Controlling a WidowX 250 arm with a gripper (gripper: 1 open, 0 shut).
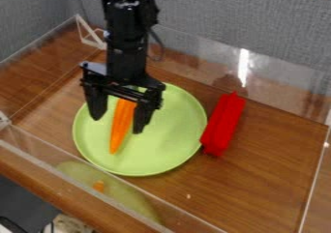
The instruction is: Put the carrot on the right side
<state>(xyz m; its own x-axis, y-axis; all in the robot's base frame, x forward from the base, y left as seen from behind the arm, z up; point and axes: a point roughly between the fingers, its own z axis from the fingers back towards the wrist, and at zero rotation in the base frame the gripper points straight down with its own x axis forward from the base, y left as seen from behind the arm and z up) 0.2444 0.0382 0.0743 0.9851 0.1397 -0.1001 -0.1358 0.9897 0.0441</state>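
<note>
The orange carrot lies lengthwise on the left half of a round green plate; its green stem end is hidden behind the gripper. My black gripper points straight down and stands open, one finger on each side of the carrot's upper part, low over the plate. The fingers do not visibly press on the carrot.
A red rectangular block lies on the wooden table just right of the plate. Clear acrylic walls ring the table. A white wire stand sits at the back left corner.
</note>
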